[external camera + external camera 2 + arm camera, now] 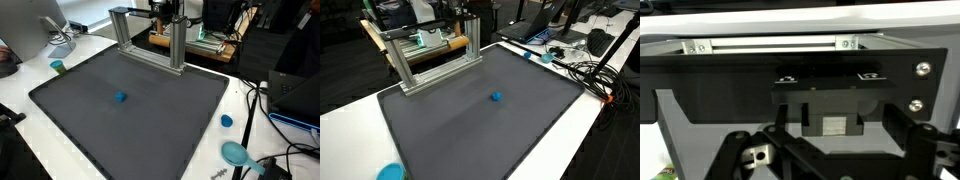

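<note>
The metal frame (179, 45) is standing upright at the far edge of the dark mat (70, 110), with its base rail running along that edge. In both exterior views (440, 72) it is showing as two posts joined by a top bar. In the wrist view its silver bar (770, 45) is crossing the top of the picture, well below the camera. A black housing with screws is sitting just below it. The gripper (835, 160) is facing this frame with its fingers (740, 150) spread wide, one at each lower corner of the wrist view, and a black block with a silver patch is showing between them. In the exterior views the gripper is hard to pick out against the dark clutter above the frame, so I cannot tell whether it is touching the bar. Just behind the frame a wooden rod (195, 42) is lying, orange-brown in an exterior view (445, 42). Well apart from the frame, a small blue piece (120, 97) is resting alone near the middle of the mat (496, 97). The mat is covering most of a white table (15, 95). Off the mat, a teal cup (58, 67) is standing on the table, a blue cap (226, 121) is lying just beside the mat's edge, and a teal round scoop (235, 152) is sitting near cables (265, 100).
</note>
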Controlling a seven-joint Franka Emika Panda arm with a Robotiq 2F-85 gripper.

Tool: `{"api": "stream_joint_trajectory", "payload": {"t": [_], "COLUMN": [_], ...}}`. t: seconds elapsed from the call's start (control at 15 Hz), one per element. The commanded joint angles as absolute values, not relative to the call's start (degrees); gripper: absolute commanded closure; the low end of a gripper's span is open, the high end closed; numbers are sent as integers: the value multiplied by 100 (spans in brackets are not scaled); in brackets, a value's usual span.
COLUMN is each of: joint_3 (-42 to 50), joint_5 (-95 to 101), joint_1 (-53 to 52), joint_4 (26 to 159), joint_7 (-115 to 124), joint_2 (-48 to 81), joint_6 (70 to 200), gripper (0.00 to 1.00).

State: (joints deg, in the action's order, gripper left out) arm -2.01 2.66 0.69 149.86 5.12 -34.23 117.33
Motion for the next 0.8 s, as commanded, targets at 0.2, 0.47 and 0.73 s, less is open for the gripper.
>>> {"api": "stream_joint_trajectory", "payload": {"t": [0.2,0.47,0.73], "joint_3": [-345,-438,-559], "joint_5": [247,265,314], "joint_1": [96,120,179], "joint_4": [15554,15720,15824], "joint_7": [915,1112,1355], "joint_2": [-4057,-4125,-4099], "joint_6": [12107,12491,12647], "gripper": [6,13,21]}}
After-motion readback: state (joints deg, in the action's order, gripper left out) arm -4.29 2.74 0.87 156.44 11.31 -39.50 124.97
